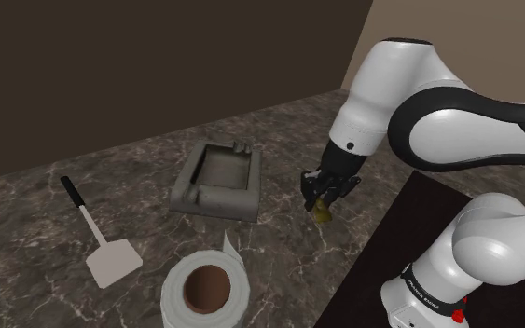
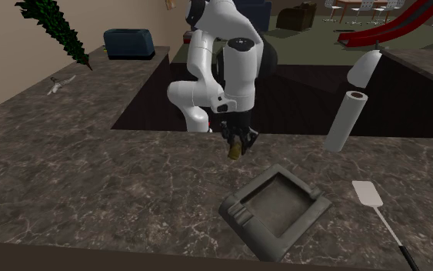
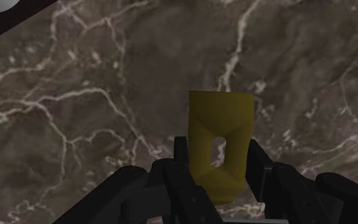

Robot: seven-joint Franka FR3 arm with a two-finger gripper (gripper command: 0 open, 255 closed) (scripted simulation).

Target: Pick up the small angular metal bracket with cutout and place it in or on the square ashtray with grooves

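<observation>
Marbled counter (image 1: 283, 244): ashtray (image 1: 218, 177), spatula (image 1: 111, 257), paper roll (image 1: 206, 290)

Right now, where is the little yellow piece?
The yellow bracket is clasped in the tool over the counter, right of the ashtray in the shoulder view.

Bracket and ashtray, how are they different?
The bracket is yellow; the ashtray is grey. The bracket is small; the ashtray is much bigger. The bracket is clasped in the gripper; the ashtray lies flat on the counter, apart from it. The bracket has a slot cut through it; the ashtray is a square dish with grooves in its rim. Both are plain, one colour all over.
</observation>
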